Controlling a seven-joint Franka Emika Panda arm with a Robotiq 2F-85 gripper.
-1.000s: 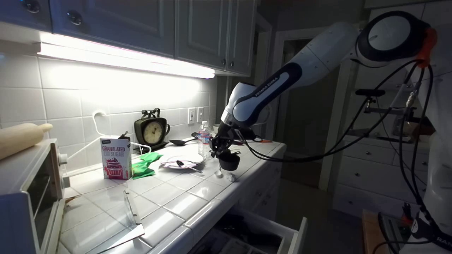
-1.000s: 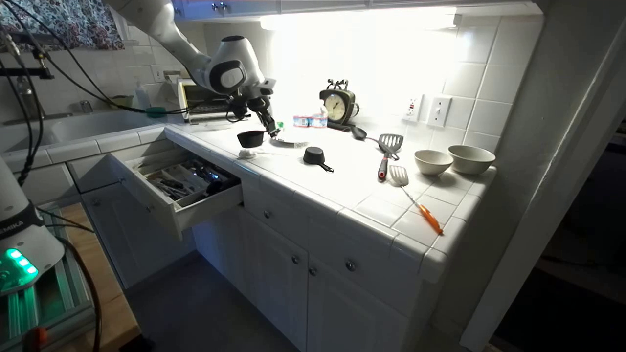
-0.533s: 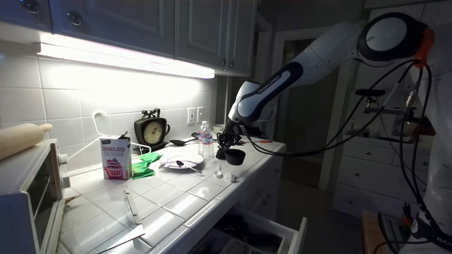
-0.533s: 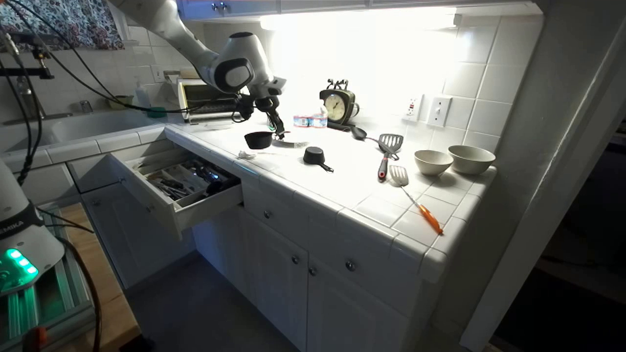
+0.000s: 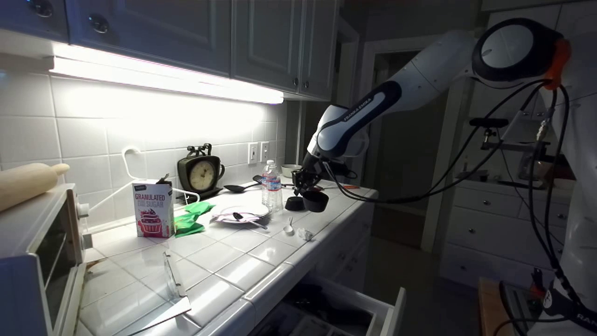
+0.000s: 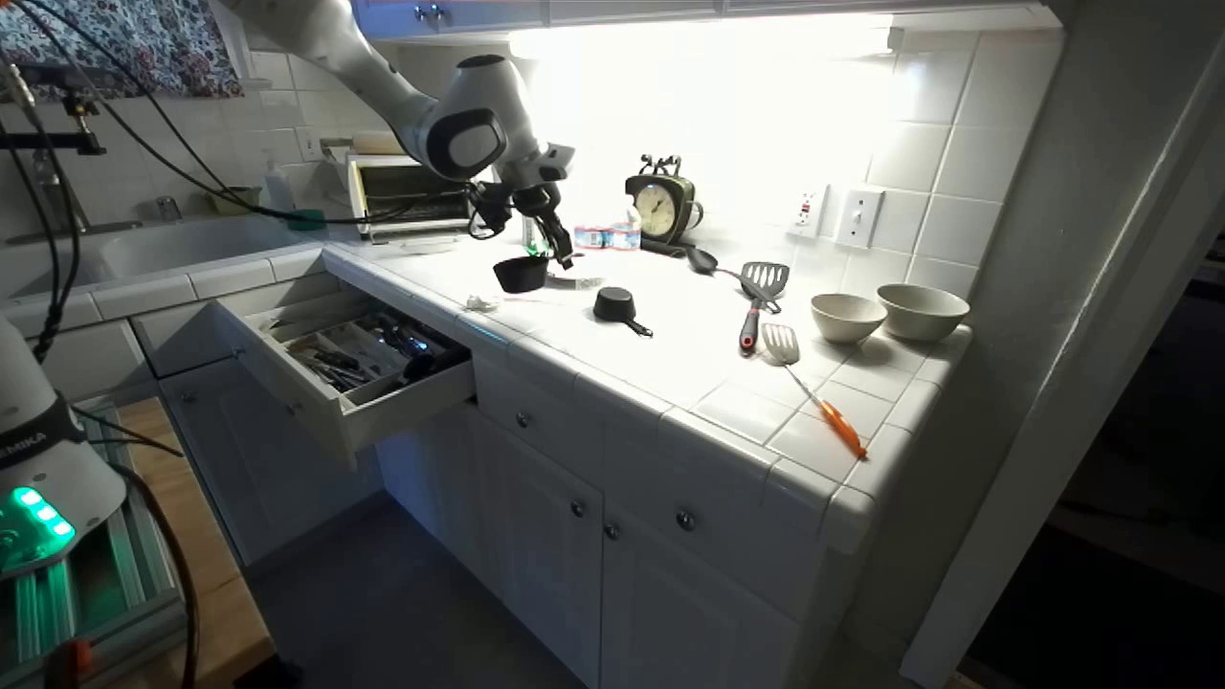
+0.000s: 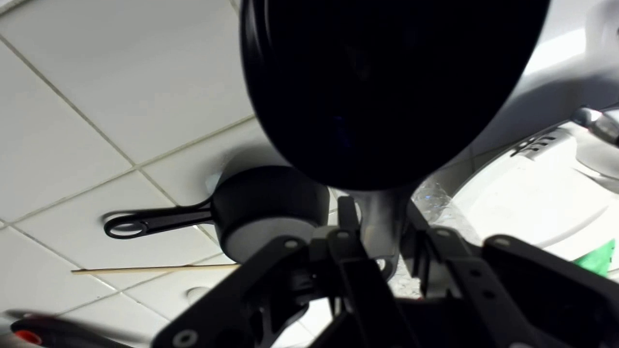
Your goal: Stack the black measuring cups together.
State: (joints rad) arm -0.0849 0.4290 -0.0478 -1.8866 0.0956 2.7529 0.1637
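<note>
The held measuring cup (image 6: 520,277) hangs above the counter (image 6: 689,359), near the cup (image 6: 613,304) resting there.

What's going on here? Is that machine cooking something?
A robot arm is at work above the tiled counter. Its gripper has a black measuring cup by the handle, held in the air with its open side roughly up. Another black cup sits upside down on the counter. I see no cooking: the job is to stack these cups. They are apart, so that isn't done yet.
</note>
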